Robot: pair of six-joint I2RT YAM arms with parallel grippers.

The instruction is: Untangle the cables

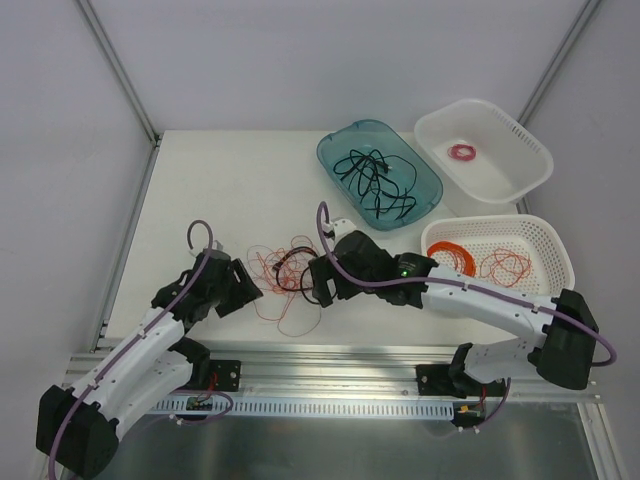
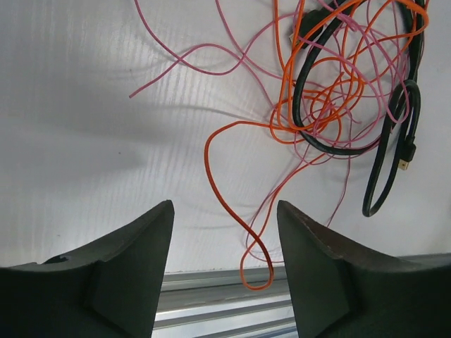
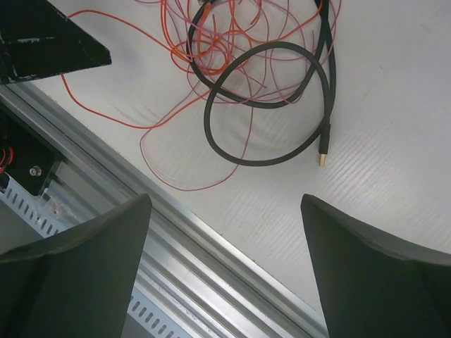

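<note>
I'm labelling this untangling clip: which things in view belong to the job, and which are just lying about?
Job: tangle of red wires and black cord; open left gripper; open right gripper.
Lying about: teal tray holding black cords; pink ring; orange coil.

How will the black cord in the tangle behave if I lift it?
Probably floppy yet springy: the black cord lies in smooth round loops, so it may keep its curl when lifted. The red wires thread through its loop, so pulling likely drags them along. Its free plug would probably dangle.
</note>
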